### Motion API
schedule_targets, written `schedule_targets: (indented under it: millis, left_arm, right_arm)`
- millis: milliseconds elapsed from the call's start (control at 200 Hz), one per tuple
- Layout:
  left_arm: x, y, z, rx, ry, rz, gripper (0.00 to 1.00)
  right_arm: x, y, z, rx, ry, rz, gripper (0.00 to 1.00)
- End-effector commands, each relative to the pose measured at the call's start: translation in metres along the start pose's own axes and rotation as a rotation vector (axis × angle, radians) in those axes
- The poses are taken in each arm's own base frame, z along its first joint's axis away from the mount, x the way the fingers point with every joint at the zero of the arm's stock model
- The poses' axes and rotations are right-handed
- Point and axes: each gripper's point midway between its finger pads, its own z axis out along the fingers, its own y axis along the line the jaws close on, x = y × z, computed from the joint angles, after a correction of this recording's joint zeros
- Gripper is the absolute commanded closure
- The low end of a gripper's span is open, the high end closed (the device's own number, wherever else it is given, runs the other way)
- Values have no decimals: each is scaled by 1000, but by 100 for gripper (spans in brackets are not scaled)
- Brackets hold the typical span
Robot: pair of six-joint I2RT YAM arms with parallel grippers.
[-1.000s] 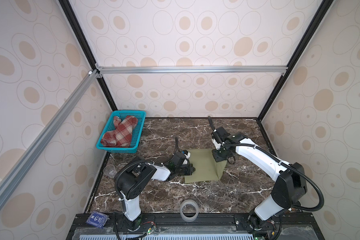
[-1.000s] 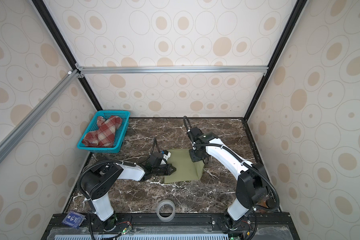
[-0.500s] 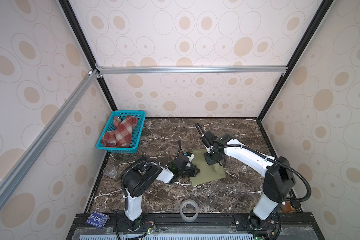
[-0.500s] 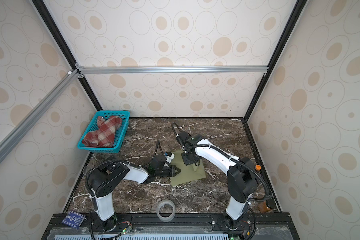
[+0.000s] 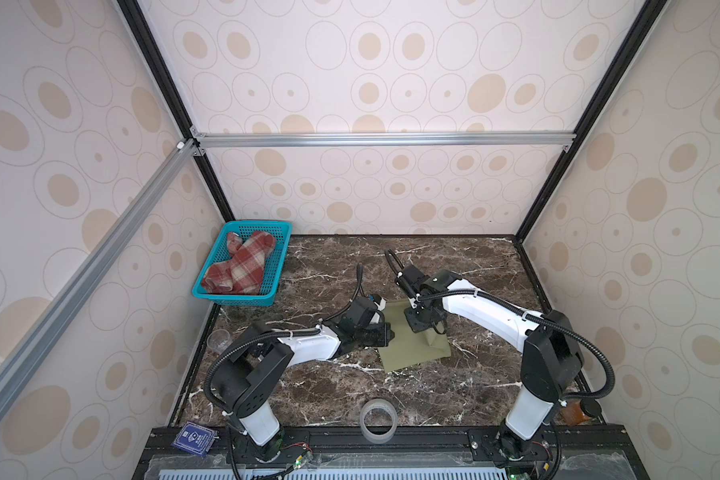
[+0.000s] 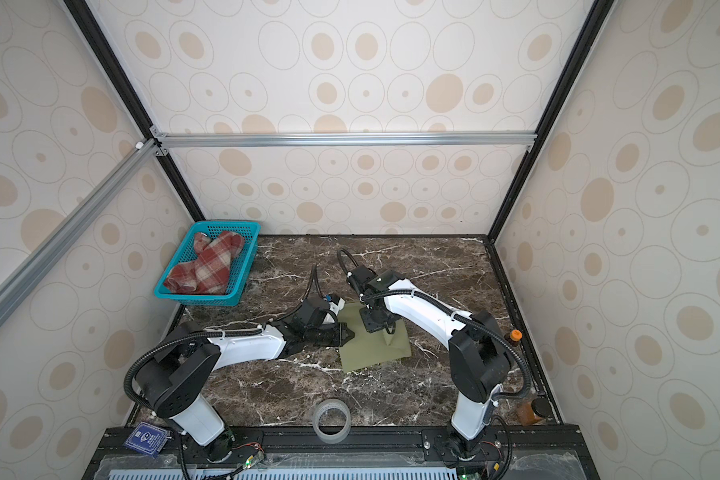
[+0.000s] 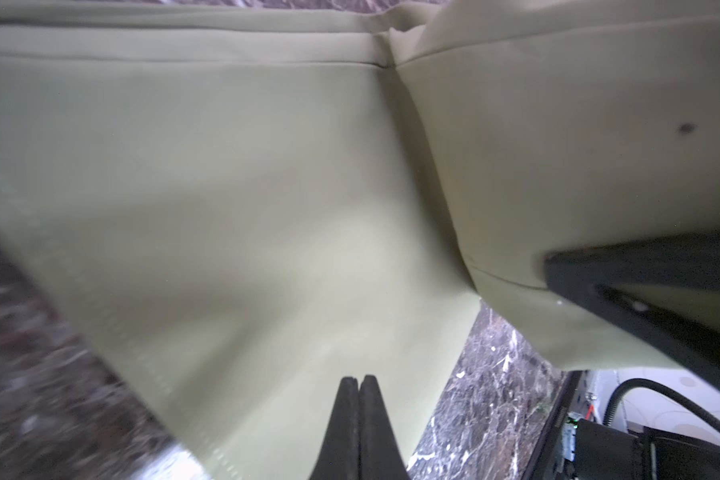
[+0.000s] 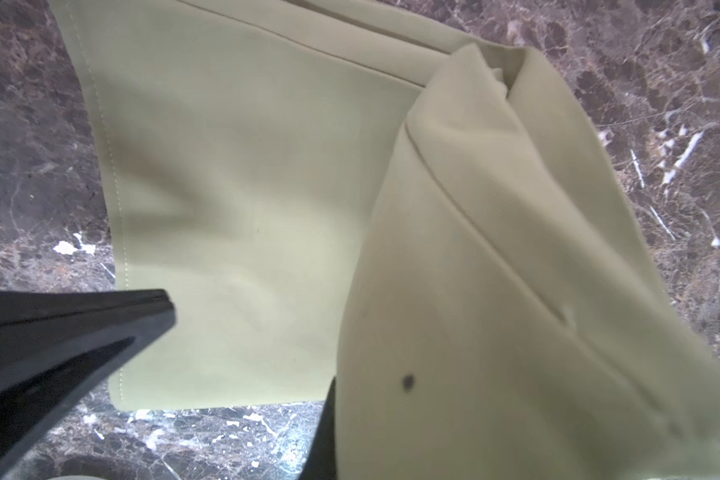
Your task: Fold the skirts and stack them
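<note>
The olive-green skirt (image 5: 412, 351) lies flat on the marble table (image 5: 454, 395) in both top views. My right gripper (image 5: 428, 329) is shut on a pinched part of it, which rises as a tented fold (image 8: 495, 270). The cloth hides most of the jaws, and only one dark finger (image 8: 326, 432) shows. My left gripper (image 7: 358, 380) is shut, tips held just above the skirt's left part (image 6: 344, 332), with nothing seen between them. The red-and-cream plaid skirt (image 5: 242, 266) lies bunched in the teal basket (image 5: 281, 253) at the back left.
A clear tape roll (image 5: 378, 419) lies near the front edge. A clear cup (image 5: 219, 340) stands at the left wall and a blue card (image 5: 194, 438) on the front rail. A brown jar (image 5: 578, 413) and an orange-capped bottle (image 6: 515, 334) sit behind the right arm.
My right gripper has carried the skirt's right edge leftward and toward the front, over the rest of the cloth. The left gripper has risen a little above the skirt, still shut.
</note>
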Motion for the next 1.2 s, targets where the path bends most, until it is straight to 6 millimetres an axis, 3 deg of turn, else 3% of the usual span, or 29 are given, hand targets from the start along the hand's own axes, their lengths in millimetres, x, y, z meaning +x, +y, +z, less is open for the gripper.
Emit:
schedule_targets:
  millis: [0, 630, 1080, 1195]
  left_arm:
    - [11, 30, -8, -115, 42, 42, 100]
    - [45, 60, 11, -135, 103, 42, 100]
    - [76, 64, 28, -119, 154, 8, 100]
    - [76, 64, 31, -113, 145, 10, 100]
  right_arm:
    - [3, 0, -3, 18, 18, -5, 100]
    - [-2, 18, -9, 24, 29, -58, 100]
    - [-4, 48, -7, -34, 41, -85, 100]
    - [-3, 54, -6, -49, 42, -83, 100]
